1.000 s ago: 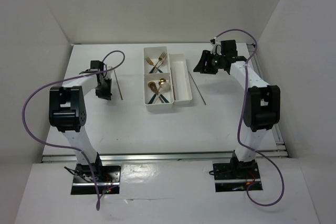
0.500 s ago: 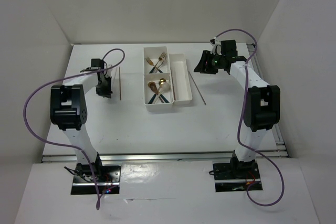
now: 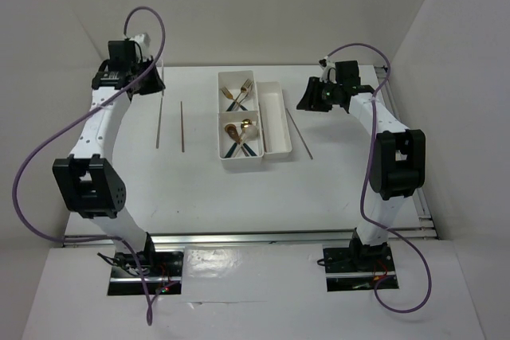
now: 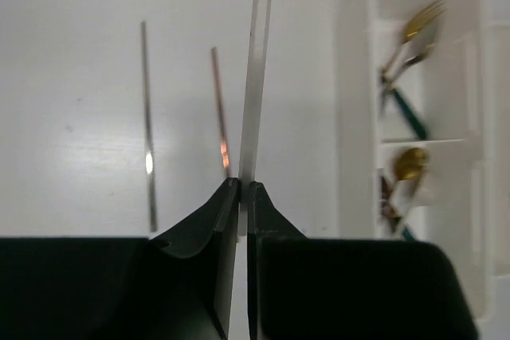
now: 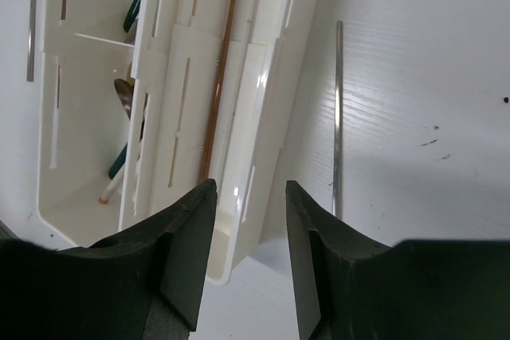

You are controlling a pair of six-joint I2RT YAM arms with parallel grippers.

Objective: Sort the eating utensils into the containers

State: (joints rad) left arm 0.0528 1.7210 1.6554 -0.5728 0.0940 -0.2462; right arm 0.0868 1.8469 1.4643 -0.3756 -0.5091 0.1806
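Left arm's black gripper (image 4: 243, 189) pinches a thin, pale silvery chopstick (image 4: 256, 69); light, stiff and slick, it likely pivots unless gripped mid-length; right black gripper (image 5: 247, 197) hangs spread.

A lab test cell: bare white walls (image 3: 263, 5) around a white table (image 3: 199, 189).

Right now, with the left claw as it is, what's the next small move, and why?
Probably carry the left claw rightward toward the tray's long bin. It is shut on a pale chopstick, and that bin already holds a brown chopstick, while the square bins hold forks and spoons.
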